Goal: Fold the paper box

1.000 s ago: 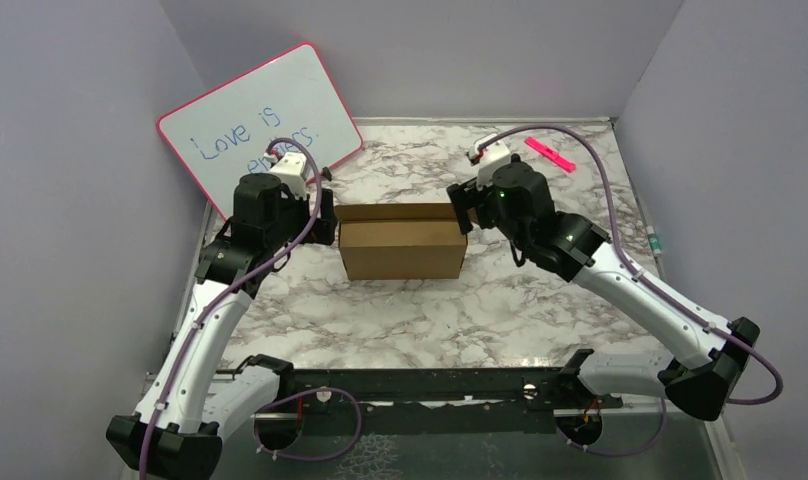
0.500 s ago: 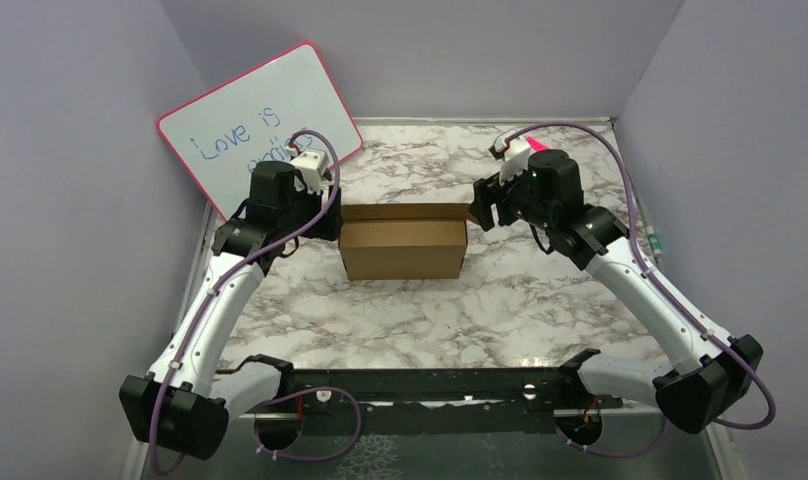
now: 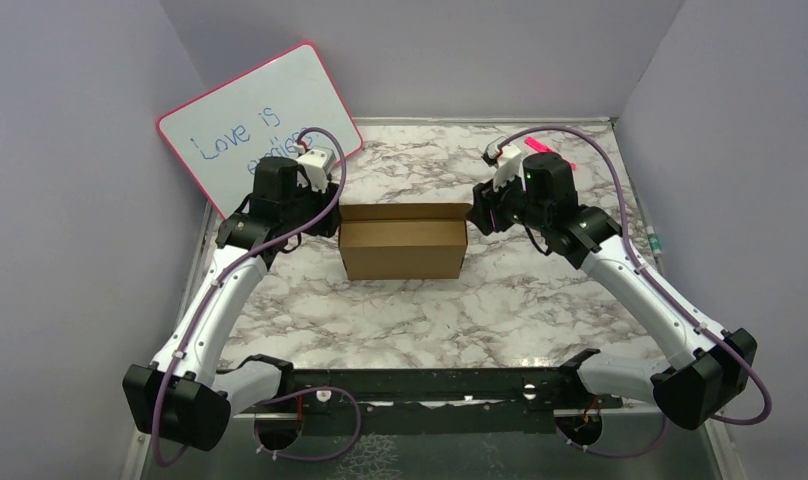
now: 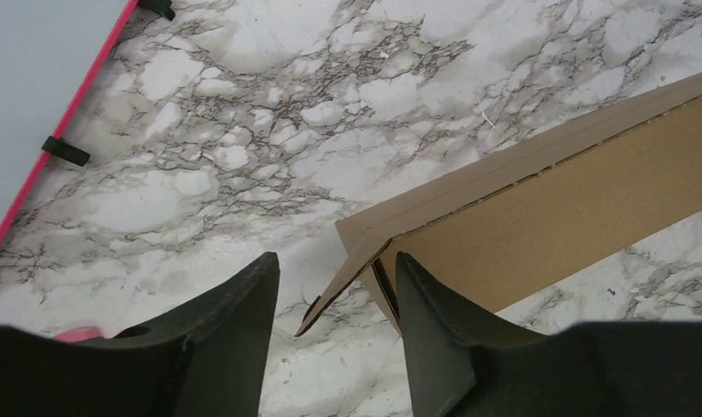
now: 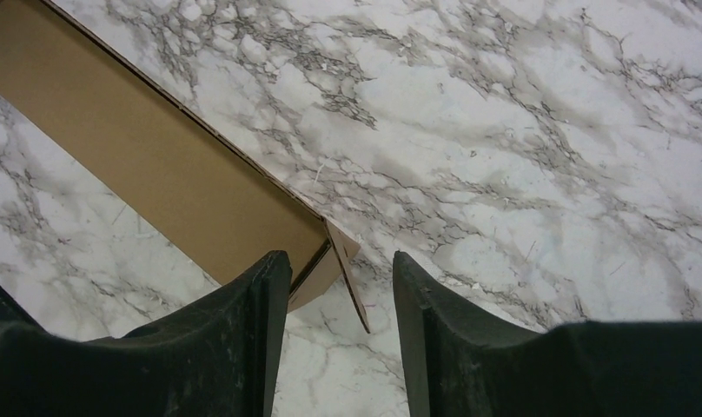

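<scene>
You had the paper box (image 3: 403, 248) standing near the middle of the marble table (image 3: 430, 310), top open, its long front wall facing the arm bases. Your left gripper (image 3: 326, 216) sat at the box's left end and your right gripper (image 3: 479, 216) at its right end, 1 per short side.

In the left wrist view, the left gripper (image 4: 334, 339) was about half open and closing. Its 2 fingers (image 4: 230, 339) straddled a small corner flap (image 4: 339, 282) jutting from the box (image 4: 573, 191), and marble showed on both sides of the flap's edge.

The right gripper (image 5: 341, 334) was equally open. The end flap (image 5: 347, 274) of the box (image 5: 156, 174) stood between its fingers (image 5: 434, 347), again with gaps on both sides.

A wide band of marble lay between the box and the arm bases, and another behind it toward the back wall. The whiteboard (image 3: 250, 120) leaned at the left wall, its pink edge (image 4: 65, 113) close behind your left wrist. On the right, marble ran out to the side wall.
</scene>
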